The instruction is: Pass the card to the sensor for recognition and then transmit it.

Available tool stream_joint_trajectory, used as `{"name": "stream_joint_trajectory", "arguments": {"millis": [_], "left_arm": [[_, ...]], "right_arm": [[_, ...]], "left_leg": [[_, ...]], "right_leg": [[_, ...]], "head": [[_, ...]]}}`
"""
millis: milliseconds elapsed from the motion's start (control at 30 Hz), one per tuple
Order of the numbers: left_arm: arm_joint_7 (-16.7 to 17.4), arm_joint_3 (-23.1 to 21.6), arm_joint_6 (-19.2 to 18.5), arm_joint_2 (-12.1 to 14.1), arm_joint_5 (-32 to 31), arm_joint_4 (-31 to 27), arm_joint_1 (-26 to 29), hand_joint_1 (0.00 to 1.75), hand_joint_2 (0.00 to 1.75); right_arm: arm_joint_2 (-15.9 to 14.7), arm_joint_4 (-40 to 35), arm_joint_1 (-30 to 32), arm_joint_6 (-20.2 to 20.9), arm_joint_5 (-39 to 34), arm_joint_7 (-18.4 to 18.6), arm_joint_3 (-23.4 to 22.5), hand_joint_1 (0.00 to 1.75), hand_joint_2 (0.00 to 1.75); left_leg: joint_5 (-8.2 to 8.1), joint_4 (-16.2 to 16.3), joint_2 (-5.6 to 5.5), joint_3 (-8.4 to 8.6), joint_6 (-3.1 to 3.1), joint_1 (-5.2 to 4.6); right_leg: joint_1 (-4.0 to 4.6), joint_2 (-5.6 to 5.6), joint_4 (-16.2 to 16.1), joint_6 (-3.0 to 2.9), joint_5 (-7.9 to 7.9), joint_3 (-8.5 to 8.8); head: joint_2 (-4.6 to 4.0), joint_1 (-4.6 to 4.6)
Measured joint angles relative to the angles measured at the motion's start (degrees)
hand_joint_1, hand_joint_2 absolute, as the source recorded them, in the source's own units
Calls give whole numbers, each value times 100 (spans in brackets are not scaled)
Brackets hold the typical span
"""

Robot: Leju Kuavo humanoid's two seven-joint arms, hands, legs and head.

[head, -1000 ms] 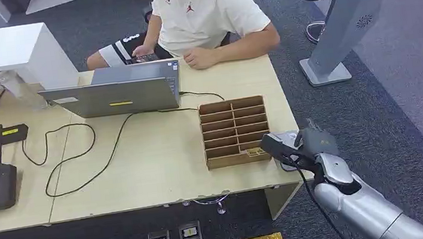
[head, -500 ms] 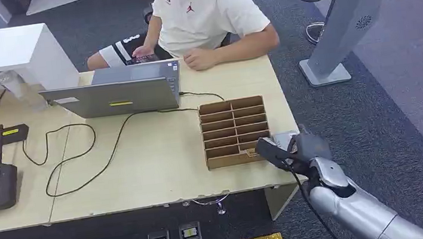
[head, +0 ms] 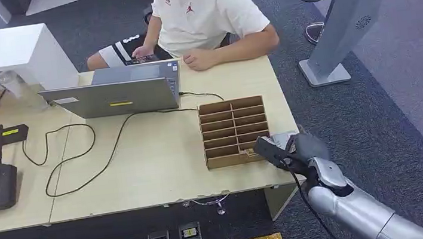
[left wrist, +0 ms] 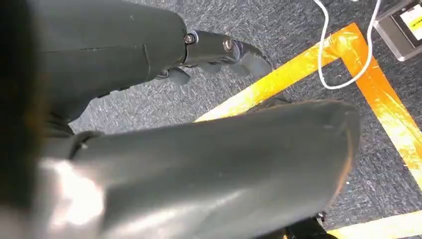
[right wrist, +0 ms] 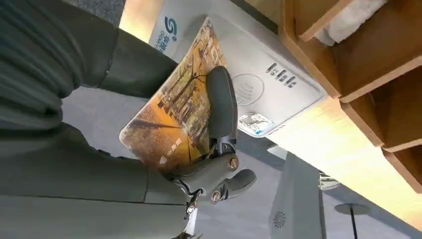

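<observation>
The right hand (right wrist: 199, 149) is pinching the orange card (right wrist: 174, 119) over the white card reader (right wrist: 278, 84); it should be lowering the card flat onto the reader's contactless mark.

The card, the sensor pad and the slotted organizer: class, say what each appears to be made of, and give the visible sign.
Card: probably glossy plastic, with a printed autumn picture, stiff in the right hand.
Sensor pad: looks like matte white moulded plastic, with rounded corners and printed symbols.
Slotted organizer: seems wood or fibreboard, brown, with thin flat dividers; the grain is too small to confirm.
</observation>
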Motion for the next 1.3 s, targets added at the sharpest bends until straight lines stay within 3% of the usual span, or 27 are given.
{"name": "stream_joint_trajectory", "arguments": {"millis": [333,733,1000,1300], "left_arm": [[92,0,0,-4,44,59,-6,0,0],[122,-2,0,-4,-255,66,-36,0,0],[125,-144,0,0,0,31,-148,0,0],[122,-291,0,13,46,17,-195,0,0]], "right_arm": [[-140,-250,-487,-137,431,0,-105,175,175],[-254,-1178,-1438,608,813,0,-210,175,175],[33,-1180,-2264,682,88,-4,644,175,175],[669,-511,-2772,214,-409,-55,1731,175,175]], "left_leg": [[0,0,2,-3,0,0],[0,0,3,-2,0,0],[2,0,2,-7,-3,4],[4,0,-5,-10,-7,14]], "right_leg": [[0,2,1,0,0,-2],[0,2,2,0,0,-2],[4,3,6,0,0,-3],[14,-1,5,-1,0,-4]], "head": [[0,0],[0,2],[0,0],[0,2]]}}
